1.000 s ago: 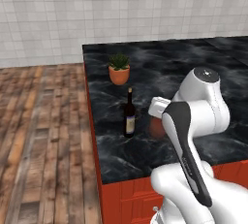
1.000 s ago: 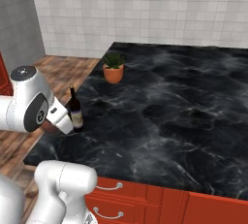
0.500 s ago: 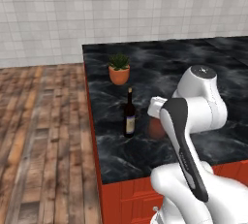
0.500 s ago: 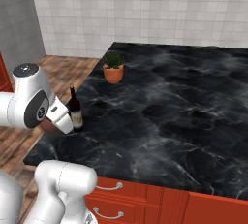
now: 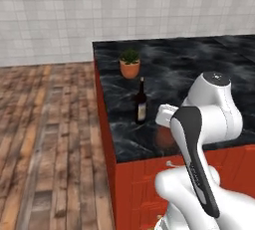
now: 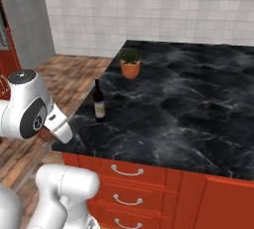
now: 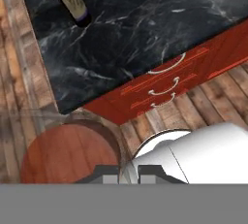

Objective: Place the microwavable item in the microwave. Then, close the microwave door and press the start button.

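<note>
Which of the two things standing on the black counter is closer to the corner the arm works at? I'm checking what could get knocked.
The dark wine bottle, near the counter's front corner; the potted plant stands farther back.

On the black counter (image 6: 198,104), a wine bottle (image 6: 99,102) stands upright near the edge; a potted plant (image 6: 130,63) stands behind it.

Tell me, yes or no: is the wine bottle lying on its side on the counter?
No. In the right base view the wine bottle stands upright on the black counter, neck pointing up, near the counter's left edge.
</note>
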